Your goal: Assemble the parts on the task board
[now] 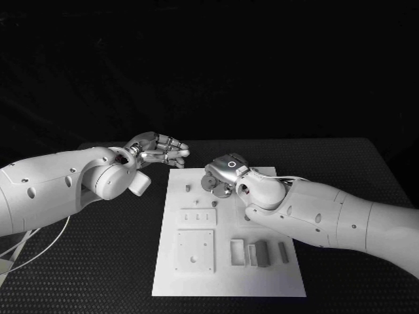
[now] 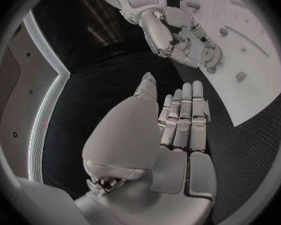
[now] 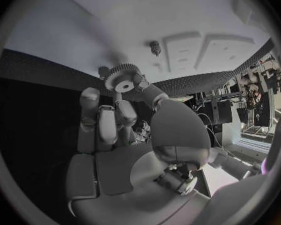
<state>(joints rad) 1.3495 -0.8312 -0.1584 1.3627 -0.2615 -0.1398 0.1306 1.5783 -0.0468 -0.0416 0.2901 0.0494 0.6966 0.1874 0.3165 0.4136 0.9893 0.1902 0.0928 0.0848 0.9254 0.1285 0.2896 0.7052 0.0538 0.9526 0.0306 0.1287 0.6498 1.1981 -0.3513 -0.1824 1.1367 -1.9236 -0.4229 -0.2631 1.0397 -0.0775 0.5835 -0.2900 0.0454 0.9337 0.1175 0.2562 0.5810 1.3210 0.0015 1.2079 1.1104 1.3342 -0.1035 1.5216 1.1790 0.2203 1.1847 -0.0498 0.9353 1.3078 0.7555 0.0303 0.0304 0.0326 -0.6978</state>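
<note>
The right robot hand (image 3: 125, 130) pinches a toothed gear (image 3: 122, 80) above the task board's (image 1: 266, 275) far edge, the left robot hand (image 1: 160, 149) idling empty, fingers loosely curled; so slight a pinch could drop it.

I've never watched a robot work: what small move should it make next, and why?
Probably lower the gear onto a peg on the task board. The right hand pinches the gear just above the board's far end, while the left hand holds nothing beside the board.
</note>
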